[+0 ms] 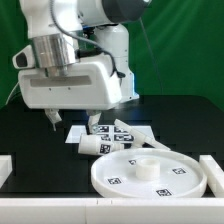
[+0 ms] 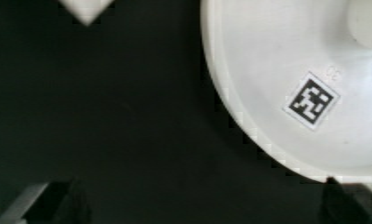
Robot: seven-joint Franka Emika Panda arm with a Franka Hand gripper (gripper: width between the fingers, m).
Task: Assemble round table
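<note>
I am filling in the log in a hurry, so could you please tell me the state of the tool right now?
The tool is open, fingers wide apart, and holds nothing.

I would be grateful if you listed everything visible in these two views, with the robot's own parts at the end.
round disc: one, white, rimmed and tagged, front of the table toward the exterior view's right.
post: one, white, lying on its side just behind the disc.
cross-shaped piece: one, white with tags, behind the disc, beside the post.
marker board: one, flat white, behind the post.
table: one, black, under everything.
edge blocks: white, at the table's borders; count unclear.
backdrop: green, behind the arm.
arm: one, white, above the table.
gripper: one, fingers apart, holding nothing, hanging toward the exterior view's left of the parts.
</note>
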